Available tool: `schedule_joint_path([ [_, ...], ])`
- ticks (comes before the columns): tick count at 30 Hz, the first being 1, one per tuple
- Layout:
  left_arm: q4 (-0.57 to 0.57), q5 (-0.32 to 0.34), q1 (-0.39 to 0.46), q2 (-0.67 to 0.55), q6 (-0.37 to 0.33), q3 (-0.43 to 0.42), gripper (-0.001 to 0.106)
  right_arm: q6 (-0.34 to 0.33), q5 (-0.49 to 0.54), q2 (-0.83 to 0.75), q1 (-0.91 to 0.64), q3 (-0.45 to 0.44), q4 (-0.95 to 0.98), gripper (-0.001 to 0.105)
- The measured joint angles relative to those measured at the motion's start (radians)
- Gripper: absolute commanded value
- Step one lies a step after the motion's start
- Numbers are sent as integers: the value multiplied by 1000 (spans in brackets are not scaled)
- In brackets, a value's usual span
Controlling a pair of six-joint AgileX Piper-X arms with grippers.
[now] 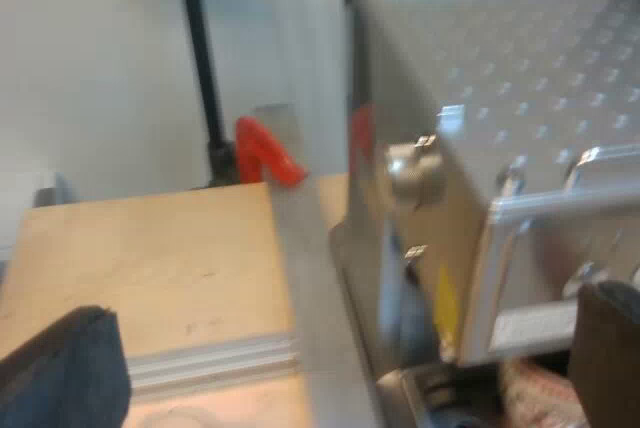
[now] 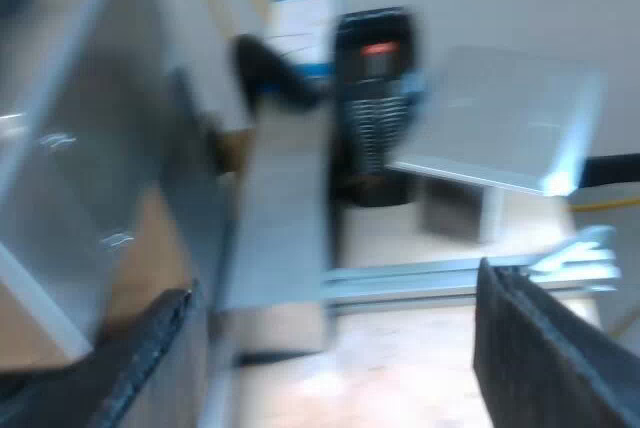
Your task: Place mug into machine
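Note:
The espresso machine (image 1: pixel 520 118) is a silver metal box with a dimpled top and a round metal knob (image 1: pixel 415 170) on its side, close by my left gripper (image 1: pixel 335 368). That gripper is open, its black fingers (image 1: pixel 60 373) wide apart with nothing gripped between them. A pale pinkish thing (image 1: pixel 530 393) lies by the machine's foot near one finger; I cannot tell what it is. My right gripper (image 2: pixel 340 358) is open too, its fingers (image 2: pixel 550 348) spread over the wooden tabletop beside a shiny metal wall (image 2: pixel 70 148).
A red clamp-like piece (image 1: pixel 265 153) and a black pole (image 1: pixel 200 58) stand beyond the wooden table (image 1: pixel 150 258). An aluminium rail (image 2: pixel 420 278), a black device with a red display (image 2: pixel 375 98), a grey flat panel (image 2: pixel 500 128) and a blue-white box (image 2: pixel 305 8) lie ahead of the right gripper.

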Motion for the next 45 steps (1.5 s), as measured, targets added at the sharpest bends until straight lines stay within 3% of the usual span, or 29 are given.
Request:
schedule_joint_path([
  [4,44,-44,4,-41,31,0,91,-41,-11,-66,-128,20,26,59],
  [5,82,-75,4,-90,42,0,91,-48,-11,-95,-145,32,31,59],
  [10,168,-102,4,-241,49,2,91,-57,-21,-239,-154,97,29,59],
  [22,360,-105,4,-607,51,130,91,-63,-23,-673,-154,294,71,59],
  [30,535,-111,6,-617,51,163,91,-43,-30,-703,-152,306,189,59],
  [35,497,-120,8,-617,61,186,91,-33,-33,-703,-152,314,191,59],
  [40,327,-120,8,-617,54,268,91,-33,-35,-703,-152,369,139,59],
  [45,230,-120,8,-617,52,348,91,-31,-36,-703,-152,435,113,59],
])
